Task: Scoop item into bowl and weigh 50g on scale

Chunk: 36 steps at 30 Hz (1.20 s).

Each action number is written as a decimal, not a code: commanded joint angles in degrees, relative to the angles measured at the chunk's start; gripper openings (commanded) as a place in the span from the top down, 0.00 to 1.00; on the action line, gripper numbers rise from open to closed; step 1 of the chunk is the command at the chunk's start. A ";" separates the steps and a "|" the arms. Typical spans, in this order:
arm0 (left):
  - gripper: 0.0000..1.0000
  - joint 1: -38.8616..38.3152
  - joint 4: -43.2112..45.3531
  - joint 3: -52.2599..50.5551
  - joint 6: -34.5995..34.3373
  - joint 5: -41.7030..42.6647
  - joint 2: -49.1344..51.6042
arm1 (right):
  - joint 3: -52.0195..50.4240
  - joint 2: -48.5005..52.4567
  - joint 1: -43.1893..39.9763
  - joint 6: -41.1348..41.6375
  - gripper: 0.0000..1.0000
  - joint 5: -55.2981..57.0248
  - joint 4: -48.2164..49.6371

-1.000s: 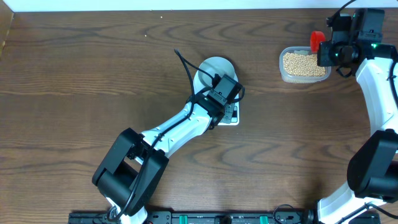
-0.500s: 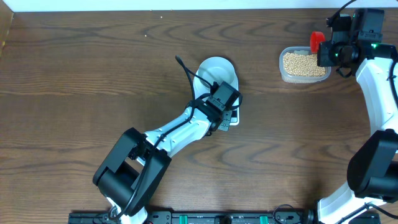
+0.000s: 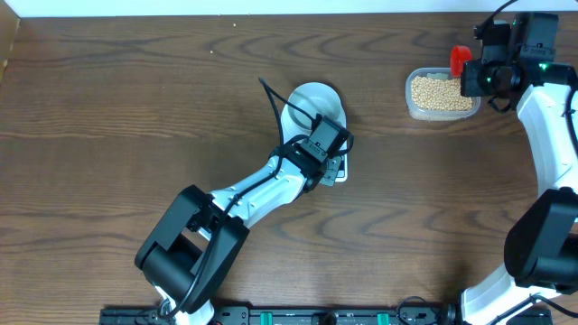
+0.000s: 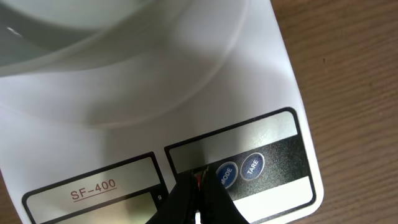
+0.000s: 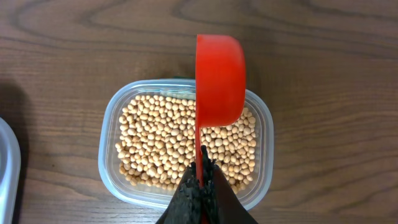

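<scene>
The pale bowl (image 3: pixel 316 99) stands on the white scale (image 3: pixel 340 171) at mid table. My left gripper (image 3: pixel 327 155) hangs over the scale's front edge. In the left wrist view it (image 4: pixel 198 186) is shut and empty, its tips just left of the MODE button (image 4: pixel 226 175), by the TARE button (image 4: pixel 252 167); the bowl (image 4: pixel 93 37) fills the top. The tan beans (image 5: pixel 168 146) lie in a clear tub (image 5: pixel 112 180). My right gripper (image 5: pixel 202 171) is shut on the handle of a red scoop (image 5: pixel 219 78), which is turned on edge above the beans.
The tub (image 3: pixel 441 93) sits at the back right of the dark wooden table, with the red scoop (image 3: pixel 461 59) and right gripper (image 3: pixel 474 77) at its right end. The table's back edge runs close behind it.
My left gripper has drawn back a little toward the scale's front edge, uncovering more of the bowl. The right arm and scoop have not moved.
</scene>
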 commanded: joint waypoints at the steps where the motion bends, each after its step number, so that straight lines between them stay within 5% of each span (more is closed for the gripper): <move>1: 0.93 0.09 -0.15 0.42 1.92 -0.57 0.70 | 0.92 -0.98 -0.44 -0.85 0.99 0.24 -0.07; 16: 0.93 0.09 3.93 0.42 1.92 -1.16 6.36 | 0.92 -0.98 -0.44 -0.85 0.99 0.26 0.20; 36: 0.93 0.74 1.86 0.42 2.10 -3.74 -1.95 | 0.92 -0.98 -0.44 -0.85 0.99 0.24 -0.04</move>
